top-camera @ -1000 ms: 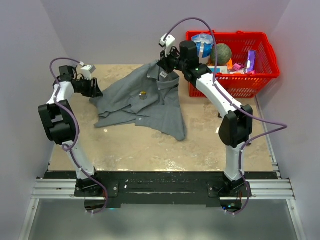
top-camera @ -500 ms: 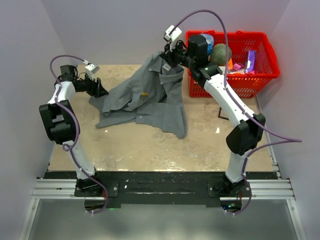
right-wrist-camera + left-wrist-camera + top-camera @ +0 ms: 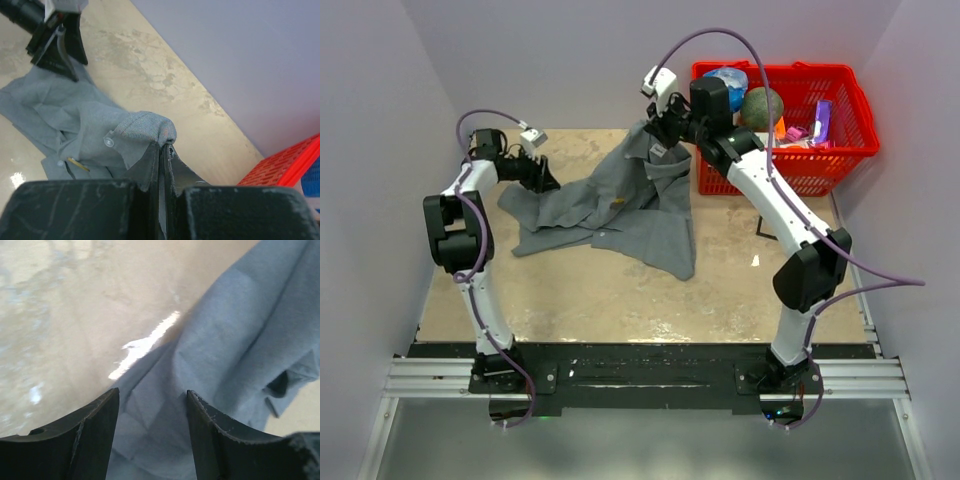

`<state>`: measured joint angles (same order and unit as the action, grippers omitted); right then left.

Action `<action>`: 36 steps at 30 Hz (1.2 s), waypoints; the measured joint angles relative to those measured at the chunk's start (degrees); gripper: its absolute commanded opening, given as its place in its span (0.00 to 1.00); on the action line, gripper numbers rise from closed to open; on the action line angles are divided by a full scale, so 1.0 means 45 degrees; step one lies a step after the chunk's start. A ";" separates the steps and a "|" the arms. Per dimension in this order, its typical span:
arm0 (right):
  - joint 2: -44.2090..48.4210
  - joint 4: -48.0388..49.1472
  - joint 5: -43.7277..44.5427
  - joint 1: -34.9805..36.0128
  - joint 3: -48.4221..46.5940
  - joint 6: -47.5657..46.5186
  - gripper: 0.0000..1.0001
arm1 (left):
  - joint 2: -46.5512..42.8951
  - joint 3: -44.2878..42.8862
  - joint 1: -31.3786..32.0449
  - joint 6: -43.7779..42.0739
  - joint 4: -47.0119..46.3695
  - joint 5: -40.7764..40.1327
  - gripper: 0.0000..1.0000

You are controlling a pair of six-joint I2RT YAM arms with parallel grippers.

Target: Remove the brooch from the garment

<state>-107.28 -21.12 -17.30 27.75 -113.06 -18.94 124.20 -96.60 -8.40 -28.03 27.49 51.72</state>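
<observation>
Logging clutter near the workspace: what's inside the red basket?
Red basket holds a dark green ball, a blue-white packet, a purple pack and pink bits. The right arm and front wall hide whatever lies lower.

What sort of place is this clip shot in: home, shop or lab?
Most likely a lab test cell: a left arm and right arm bolted to a metal rail at a beige table, plain walls boxing it in, and a red basket of assorted props beside a grey shirt.
</observation>
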 measured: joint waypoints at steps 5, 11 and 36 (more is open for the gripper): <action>0.1098 -0.0486 0.0398 -0.0102 0.1307 -0.0160 0.00 | -0.0029 0.0136 -0.1059 0.1413 -0.1729 -0.2443 0.64; 0.2001 -0.0442 0.0602 -0.0243 0.2123 -0.0155 0.00 | -0.0204 0.0253 -0.2147 0.1807 -0.1982 -0.6173 0.70; 0.0325 -0.0175 0.0539 -0.0646 0.1763 0.0253 0.00 | 0.1841 -0.2346 -0.2195 0.2773 0.2166 -0.4459 0.00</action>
<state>-105.82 -21.91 -14.87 24.84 -105.12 -17.80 132.49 -107.15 -18.28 -15.55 37.23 31.66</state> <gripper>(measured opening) 0.025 0.013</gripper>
